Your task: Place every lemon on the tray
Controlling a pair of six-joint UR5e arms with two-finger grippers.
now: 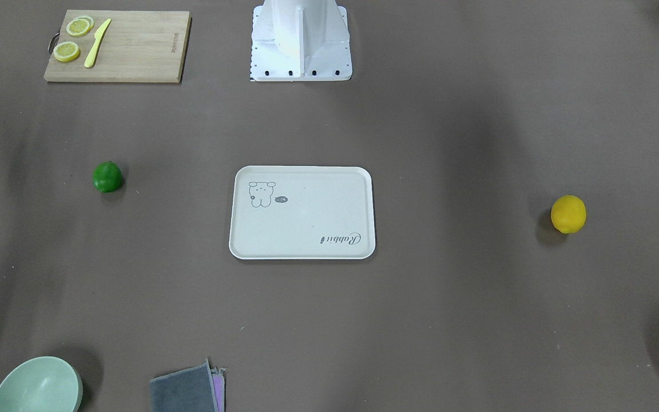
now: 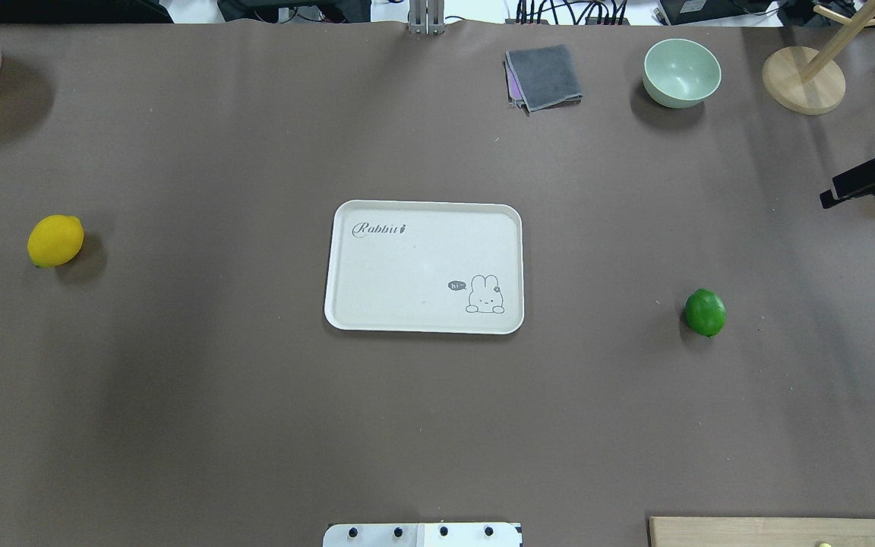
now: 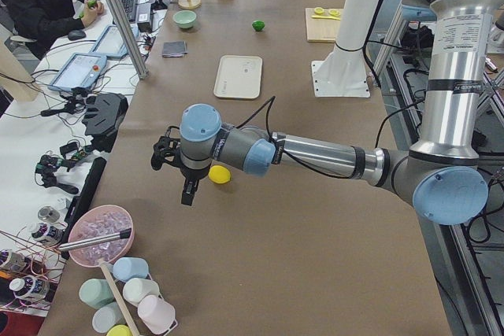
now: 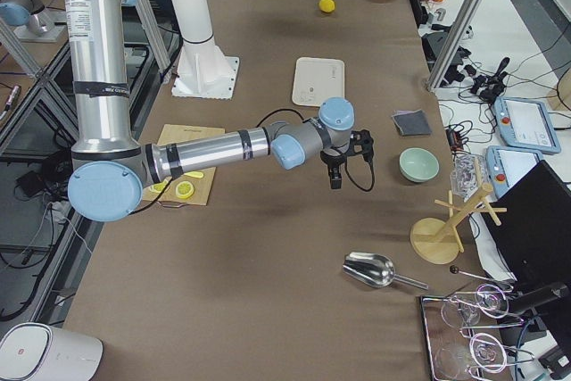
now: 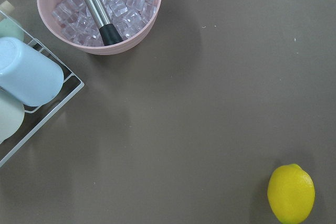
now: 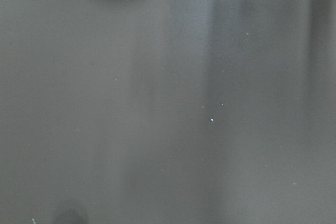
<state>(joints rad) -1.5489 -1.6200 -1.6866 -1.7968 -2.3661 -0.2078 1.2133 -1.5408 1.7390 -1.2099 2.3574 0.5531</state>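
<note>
The cream-white tray (image 2: 422,266) lies empty at the table's middle, also in the front view (image 1: 303,213). The yellow lemon (image 2: 55,240) lies far to its left on the table, apart from it, and shows at the lower right of the left wrist view (image 5: 291,193). The green lemon (image 2: 705,312) lies on the table to the tray's right (image 1: 107,176). My left gripper (image 3: 187,190) hangs above the table just beside the yellow lemon (image 3: 220,174); I cannot tell if it is open. My right gripper (image 4: 336,176) hovers high near the green bowl; its state is unclear.
A wooden cutting board (image 1: 118,46) holds lemon slices (image 1: 67,51) and a yellow knife (image 1: 96,43). A green bowl (image 2: 681,72), a grey cloth (image 2: 544,76) and a wooden stand (image 2: 802,80) stand at the far edge. A pink bowl of ice (image 5: 100,9) and racked cups (image 5: 26,77) are near the left gripper.
</note>
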